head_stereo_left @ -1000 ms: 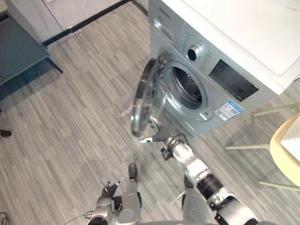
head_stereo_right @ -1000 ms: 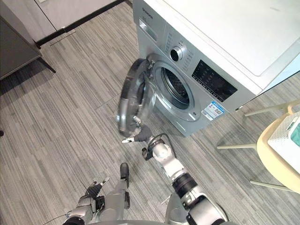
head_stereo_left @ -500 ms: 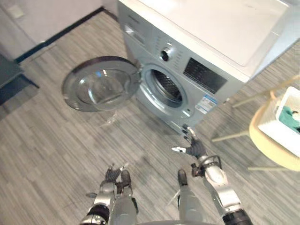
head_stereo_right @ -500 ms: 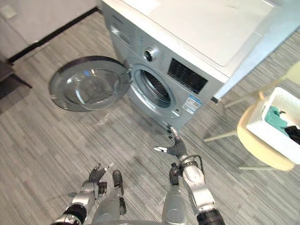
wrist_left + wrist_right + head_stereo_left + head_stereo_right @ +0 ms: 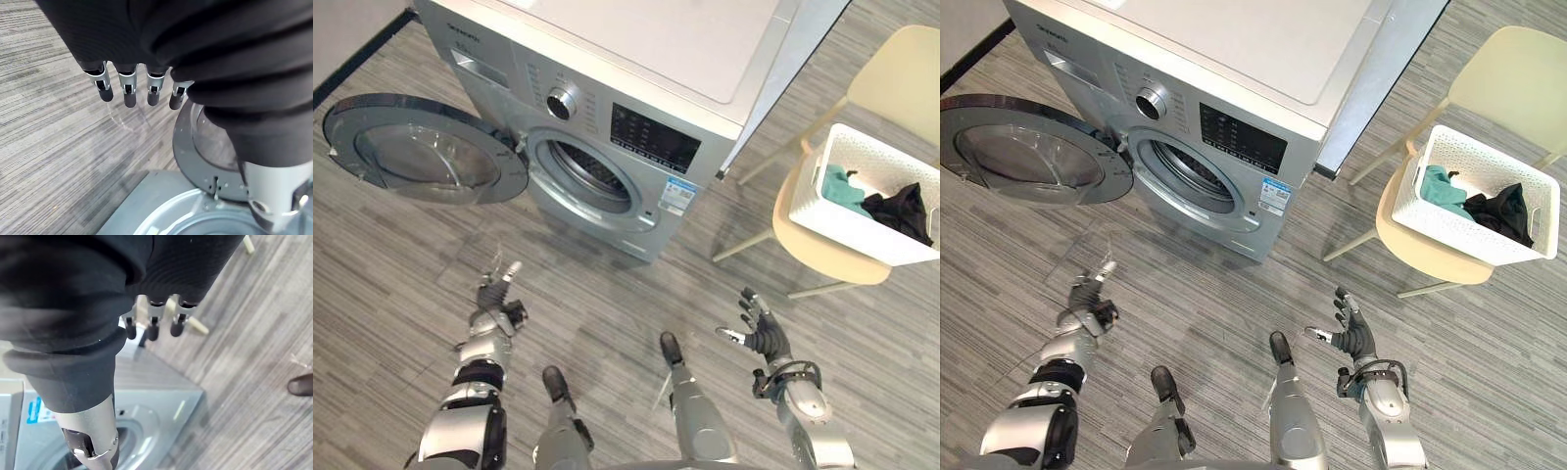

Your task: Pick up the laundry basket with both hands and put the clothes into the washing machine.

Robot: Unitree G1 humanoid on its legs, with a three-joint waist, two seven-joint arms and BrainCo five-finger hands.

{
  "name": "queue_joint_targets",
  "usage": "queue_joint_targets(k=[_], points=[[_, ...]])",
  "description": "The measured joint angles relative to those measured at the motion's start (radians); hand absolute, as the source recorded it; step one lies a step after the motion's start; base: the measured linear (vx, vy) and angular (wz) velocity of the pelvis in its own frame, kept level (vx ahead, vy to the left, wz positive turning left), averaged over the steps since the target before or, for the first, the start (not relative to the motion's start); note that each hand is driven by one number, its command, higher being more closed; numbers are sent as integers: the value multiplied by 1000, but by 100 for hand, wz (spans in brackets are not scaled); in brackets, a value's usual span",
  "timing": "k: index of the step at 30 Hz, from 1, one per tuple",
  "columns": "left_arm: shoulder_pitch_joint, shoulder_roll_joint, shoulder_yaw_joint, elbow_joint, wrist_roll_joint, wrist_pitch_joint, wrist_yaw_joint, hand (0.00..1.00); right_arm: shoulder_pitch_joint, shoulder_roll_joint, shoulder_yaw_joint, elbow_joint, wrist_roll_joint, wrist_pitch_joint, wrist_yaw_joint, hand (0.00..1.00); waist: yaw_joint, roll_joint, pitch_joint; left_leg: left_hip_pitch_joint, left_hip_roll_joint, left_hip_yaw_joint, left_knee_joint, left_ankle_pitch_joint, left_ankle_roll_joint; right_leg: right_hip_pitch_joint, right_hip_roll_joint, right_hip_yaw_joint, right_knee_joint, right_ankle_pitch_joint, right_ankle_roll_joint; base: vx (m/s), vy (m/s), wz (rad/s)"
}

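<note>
The laundry basket (image 5: 850, 233) of clothes (image 5: 845, 188) sat on a chair (image 5: 830, 260) at two o'clock, the washing machine (image 5: 636, 59) open at eleven, left hand (image 5: 495, 294) and right hand (image 5: 760, 333) both spread, empty.

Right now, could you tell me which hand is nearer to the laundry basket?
The right. The right hand hangs open over the floor, short of the chair holding the laundry basket; the left hand is far across, near the open washing machine door.
</note>
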Motion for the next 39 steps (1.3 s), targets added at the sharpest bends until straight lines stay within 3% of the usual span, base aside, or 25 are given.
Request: queue_joint_targets(k=[4, 19, 24, 26, 29, 30, 33, 36, 37, 39], points=[[-12, 69, 66, 1, -12, 0, 23, 0, 13, 20, 9, 0, 10, 0, -1, 0, -3, -18, 1, -10, -4, 13, 0, 3, 4, -16, -2, 14, -2, 8, 3, 13, -7, -7], [-27, 72, 138, 48, 11, 4, 41, 0, 25, 41, 21, 0, 11, -2, -2, 0, -1, -33, 5, 10, -3, 7, 5, 3, 4, 13, -3, 8, -13, 10, 2, 1, -2, 1], [85, -8, 86, -111, 12, -20, 32, 0, 4, 50, 17, 85, 0, -8, -2, 0, 23, -28, 4, 43, -5, -4, 5, -3, -3, 56, -7, -5, -17, 4, 1, 11, -8, 7], [212, -79, 30, -198, 48, -45, -4, 0, -14, 71, -16, 206, -39, -5, -1, 0, 24, -7, -8, 49, -6, -40, 6, -1, -1, 89, -11, -44, -16, -10, -3, 40, -19, 41], [350, -161, 12, -195, 89, -56, -39, 0, -34, 78, -67, 359, -108, 3, -3, 0, 41, 29, -29, 67, -7, -66, 6, -6, -4, 127, -16, -78, -14, -29, -6, 51, -15, 38], [423, -214, 14, -157, 115, -56, -66, 0, -43, 78, -119, 467, -162, 12, -6, 0, 62, 61, -49, 77, -8, -85, 6, -8, -4, 152, -18, -101, -11, -43, -9, 67, -24, 42], [527, -294, 77, 5, 173, -41, -75, 0, -106, 75, -221, 730, -200, 41, -34, 0, 100, 112, -84, 114, -4, -122, 7, -13, -5, 213, -17, -144, 8, -78, -15, 55, -29, 42], [599, -350, 161, 88, 188, -14, -75, 0, -149, 82, -311, 895, -196, 61, -75, 0, 113, 131, -99, 137, 1, -167, 23, -26, -1, 266, -15, -192, 32, -110, -25, 6, -17, 49], [616, -367, 195, 103, 188, -3, -76, 0, -147, 93, -350, 919, -188, 73, -96, 0, 138, 128, -98, 131, 6, -181, 87, -60, 7, 288, -15, -201, 49, -125, -31, -26, -10, 29], [636, -394, 249, 112, 183, 11, -77, 0, -139, 109, -400, 924, -176, 91, -116, 0, 160, 128, -98, 109, 16, -204, 221, -126, 26, 315, -13, -209, 91, -160, -27, -72, -18, 18]])
